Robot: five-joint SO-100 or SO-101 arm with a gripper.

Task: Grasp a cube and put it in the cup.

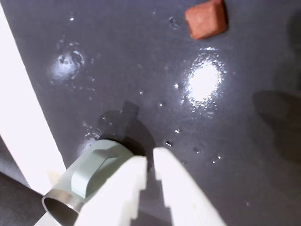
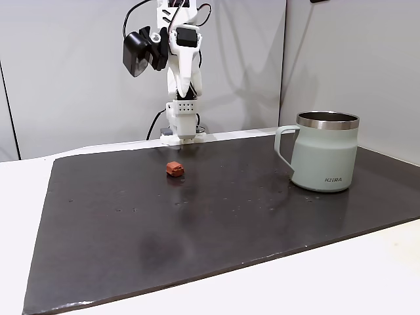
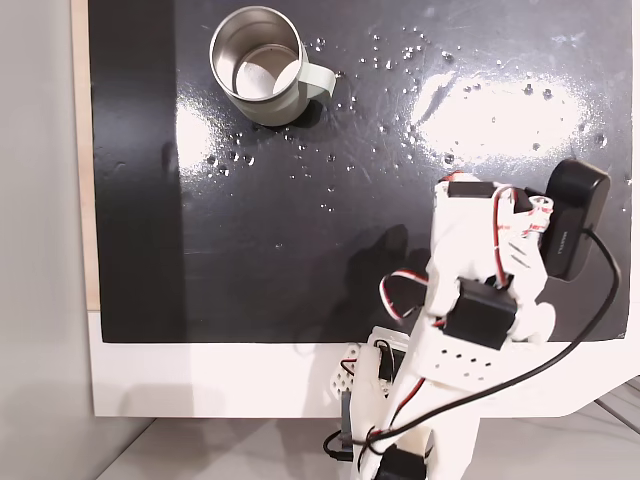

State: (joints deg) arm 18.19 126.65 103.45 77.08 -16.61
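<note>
The brick-red cube (image 1: 205, 20) lies on the dark mat at the top right of the wrist view, far ahead of my gripper (image 1: 151, 160). The two white fingers (image 1: 181, 193) stand almost together with a thin gap and nothing between them. The sage-green cup (image 1: 89, 181) shows at the lower left of the wrist view, partly behind the left finger. In a fixed view the cube (image 2: 174, 168) sits near the arm's base (image 2: 180, 128), and the cup (image 2: 325, 152) stands upright far to the right. In another fixed view the cup (image 3: 258, 65) looks empty; the arm (image 3: 470, 300) hides the cube.
A glossy black mat (image 2: 216, 223) covers the white table (image 2: 341, 275); its white border (image 1: 23, 117) runs along the left of the wrist view. Water spots and glare (image 1: 204, 82) mark the mat. Grey wall panels (image 2: 65, 65) stand behind the arm.
</note>
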